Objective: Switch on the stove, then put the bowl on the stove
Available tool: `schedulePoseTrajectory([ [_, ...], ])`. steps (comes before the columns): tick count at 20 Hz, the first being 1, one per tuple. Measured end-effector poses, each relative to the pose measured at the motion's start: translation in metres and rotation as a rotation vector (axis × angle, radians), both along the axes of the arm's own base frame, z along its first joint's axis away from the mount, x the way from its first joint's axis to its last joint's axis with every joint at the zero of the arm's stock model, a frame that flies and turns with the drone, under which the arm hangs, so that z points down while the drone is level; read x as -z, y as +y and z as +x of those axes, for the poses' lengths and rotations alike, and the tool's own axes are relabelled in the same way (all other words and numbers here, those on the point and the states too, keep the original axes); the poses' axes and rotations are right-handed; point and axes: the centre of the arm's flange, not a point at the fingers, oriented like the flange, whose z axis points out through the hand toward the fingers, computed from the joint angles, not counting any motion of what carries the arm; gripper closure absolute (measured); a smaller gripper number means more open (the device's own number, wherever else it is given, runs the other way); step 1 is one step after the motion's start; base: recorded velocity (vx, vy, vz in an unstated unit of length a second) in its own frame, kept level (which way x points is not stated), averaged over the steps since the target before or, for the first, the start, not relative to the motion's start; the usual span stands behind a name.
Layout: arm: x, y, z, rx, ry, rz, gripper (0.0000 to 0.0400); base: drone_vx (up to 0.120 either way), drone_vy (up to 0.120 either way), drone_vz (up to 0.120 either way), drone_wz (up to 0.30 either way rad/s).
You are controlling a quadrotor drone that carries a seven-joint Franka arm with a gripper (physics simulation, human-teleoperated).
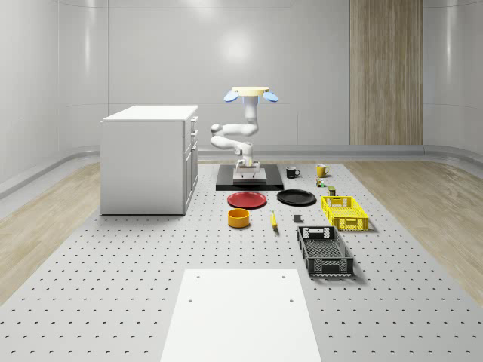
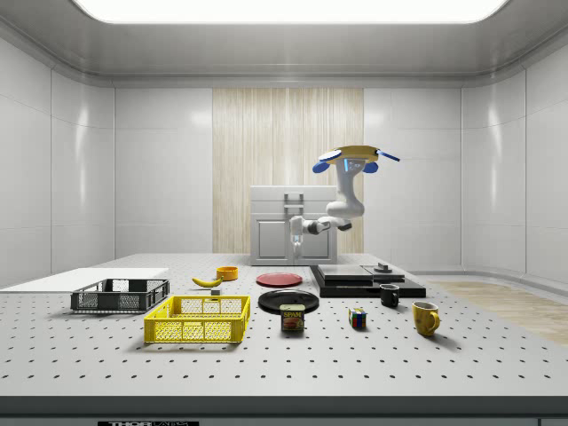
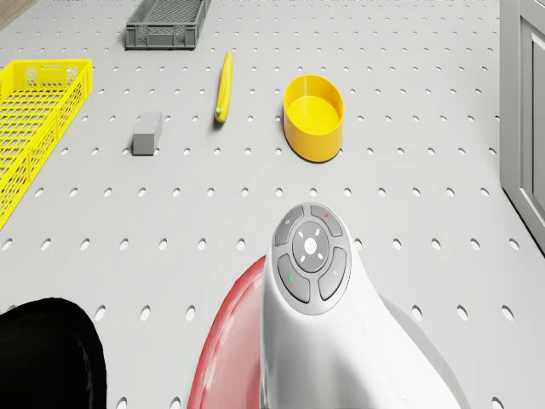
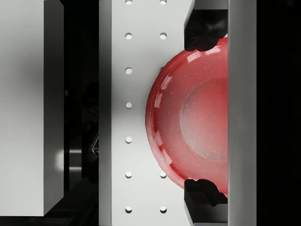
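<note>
My fingers [image 4: 28, 108] are spread wide with nothing between them. They touch nothing and hang in the air off the front edge of the stove [image 1: 268, 181], looking straight down on the red plate [image 4: 197, 117] and the bare worktop [image 1: 113, 256] beside it. The drone [image 1: 251, 92] hovers above the stove, with the arm folded down in front of it. The bowl [image 1: 238, 218], the yellow one, sits upright on the worktop, just past the red plate from the stove and near the banana [image 3: 224, 85]. It is well apart from me. The main risk, as I judge it, is order: the plate and bowl lie close under my reach, so I could drift to the bowl first and leave the stove unswitched. The knob [image 2: 383, 266] is small (I can't tell from here whether it is already turned), and wide-spread fingers could slide past it or press the slab instead. Sinking here would knock the plate.
</note>
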Motion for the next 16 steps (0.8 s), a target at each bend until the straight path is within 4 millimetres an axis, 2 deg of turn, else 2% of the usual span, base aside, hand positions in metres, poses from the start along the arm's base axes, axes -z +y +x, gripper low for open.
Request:
schedulePoseTrajectory([
  [14, 0.0, 0.0, 0.0, 0.0, 0.0, 0.0, 0.0, 0.12, 0.0, 0.0, 0.0],
  [16, 0.0, 0.0, 0.0, 0.0, 0.0, 0.0, 0.0, 0.12, -0.08, 0.0, 0.0],
])
